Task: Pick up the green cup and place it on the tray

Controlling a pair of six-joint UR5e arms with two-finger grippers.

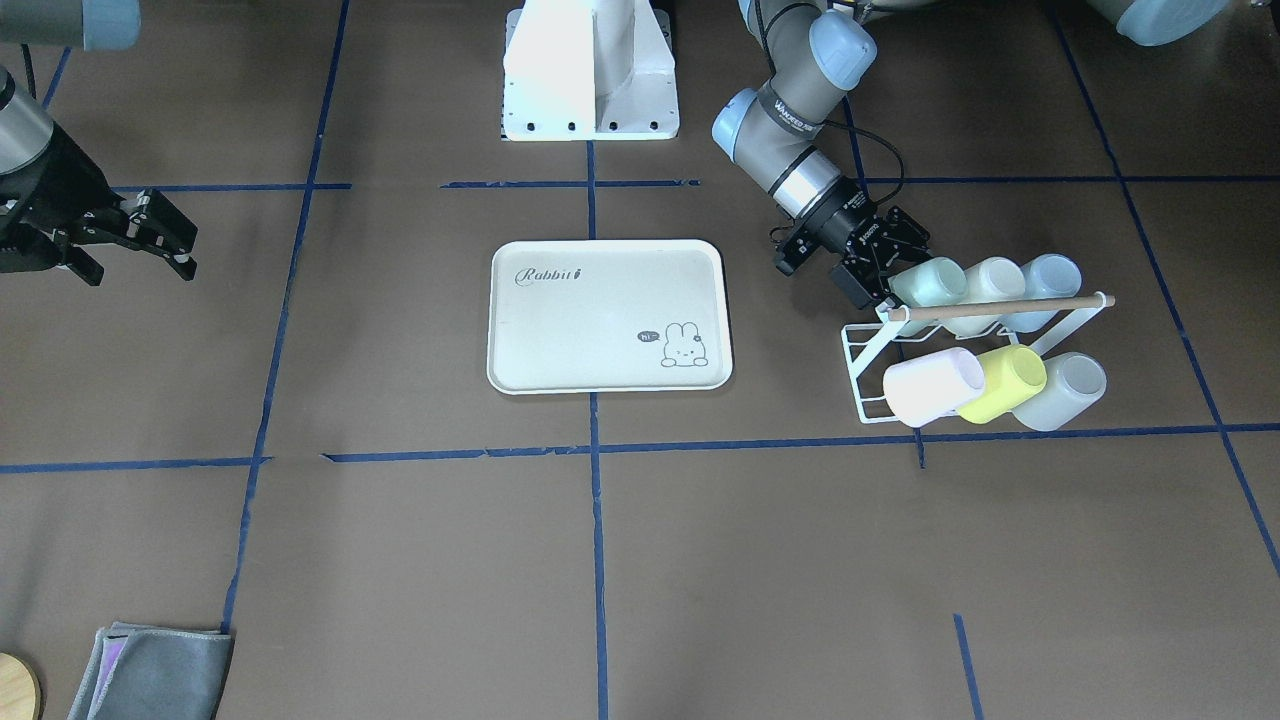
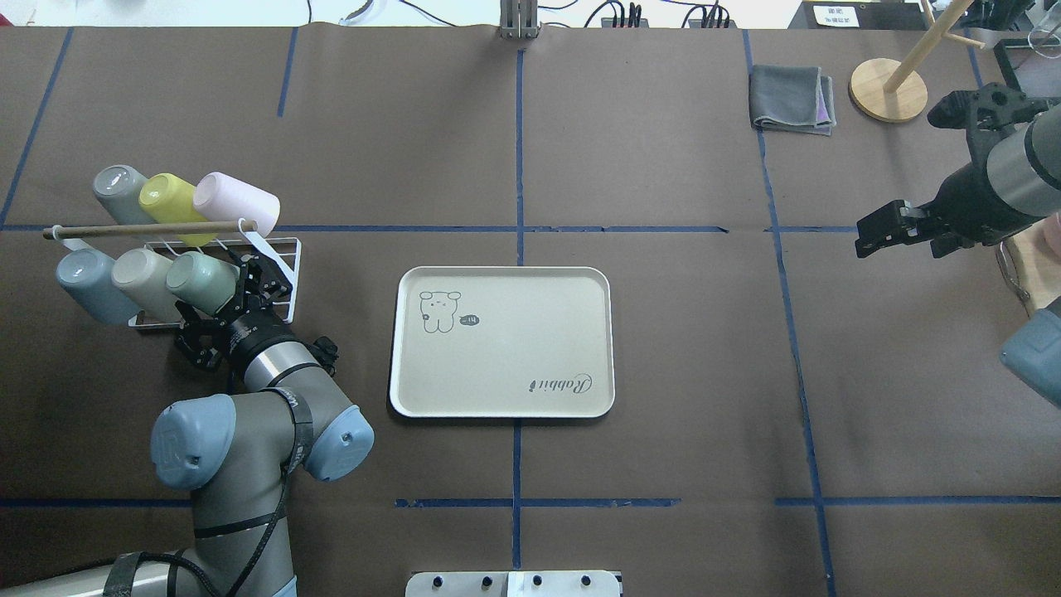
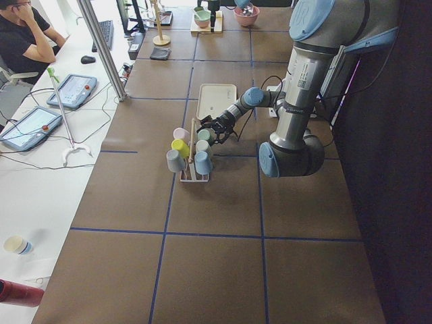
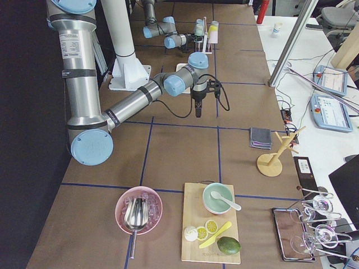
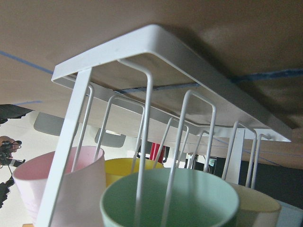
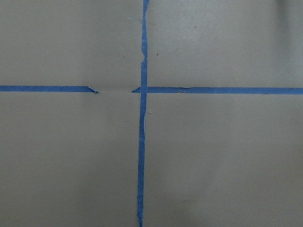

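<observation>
Facing the mouth of the green cup, the left pincer is spread (right pincer too, far off)

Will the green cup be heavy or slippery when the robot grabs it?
Probably light: the green cup looks small, thin and plastic. Its smooth, tapered side might slip. It sits tilted on the rack, so a prong could snag it.
</observation>
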